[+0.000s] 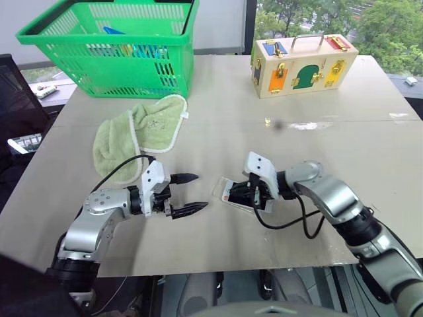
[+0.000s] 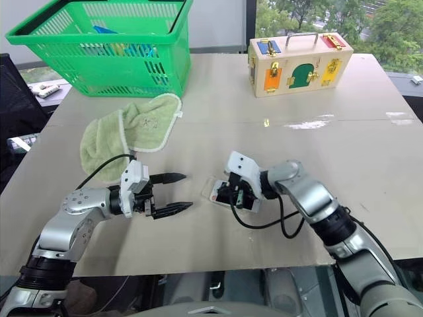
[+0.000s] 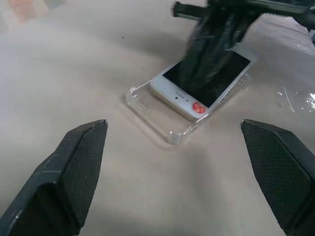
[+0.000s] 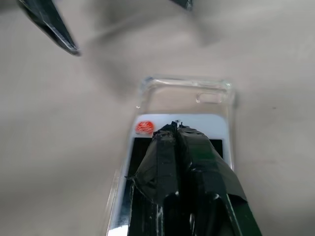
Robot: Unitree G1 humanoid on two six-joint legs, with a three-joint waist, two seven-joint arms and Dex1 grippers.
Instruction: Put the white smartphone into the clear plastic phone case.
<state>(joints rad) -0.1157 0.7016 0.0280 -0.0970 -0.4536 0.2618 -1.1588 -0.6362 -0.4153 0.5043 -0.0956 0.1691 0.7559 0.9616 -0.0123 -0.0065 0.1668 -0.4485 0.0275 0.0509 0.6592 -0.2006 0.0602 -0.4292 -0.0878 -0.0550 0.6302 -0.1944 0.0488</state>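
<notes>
White smartphone [image 3: 204, 83], black screen, red round sticker on its end bezel, no legible writing: lies partly inside clear plastic phone case [image 3: 147, 105], mid-desk [image 1: 218, 119], case's far end still unfilled. Right tool [image 4: 176, 129]: closed, tips pressing screen. Left tool [image 1: 190, 193]: wide open, empty, nearby; bare desk around.

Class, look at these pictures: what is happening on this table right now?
A two-armed robot is fitting a white smartphone with a black screen into a clear plastic phone case lying on the beige table. The right gripper, shut, presses its fingertips onto the screen. The phone sits partly in the case, with one end of the case unfilled. The left gripper hovers open beside it, holding nothing.
</notes>
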